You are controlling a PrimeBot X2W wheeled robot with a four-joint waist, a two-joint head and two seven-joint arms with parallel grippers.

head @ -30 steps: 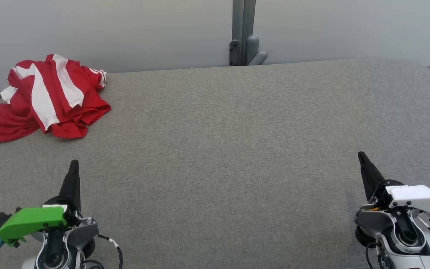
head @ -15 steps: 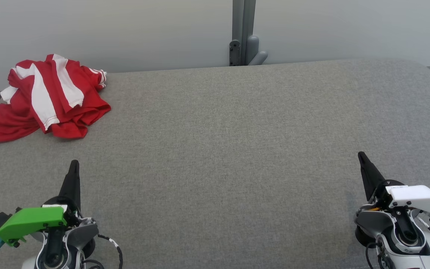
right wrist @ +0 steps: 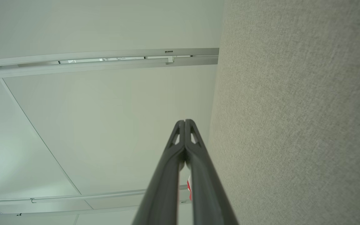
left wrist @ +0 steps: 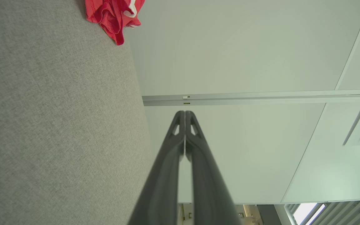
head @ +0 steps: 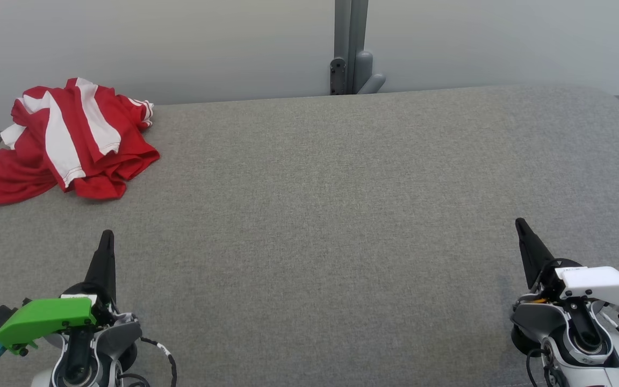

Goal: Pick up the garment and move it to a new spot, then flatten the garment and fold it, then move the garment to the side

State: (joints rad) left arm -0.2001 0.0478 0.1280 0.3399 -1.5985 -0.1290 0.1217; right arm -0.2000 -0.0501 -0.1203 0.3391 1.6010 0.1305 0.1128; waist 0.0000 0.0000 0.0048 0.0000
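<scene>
Head view: pickup not begun, your garment [head: 67,142] lies crumpled at the table's [head: 315,226] far left corner, left gripper [head: 107,236] and right gripper [head: 519,223] clenched empty, so open the left and reach; left wrist view: garment cut off at top; right wrist view: red sliver behind fingers [right wrist: 164,187], unclear.

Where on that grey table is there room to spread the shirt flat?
Most of the grey table is bare: the wide middle between the left gripper and right gripper, back to the far edge. Only the far left corner is crowded, by the crumpled red shirt.
</scene>
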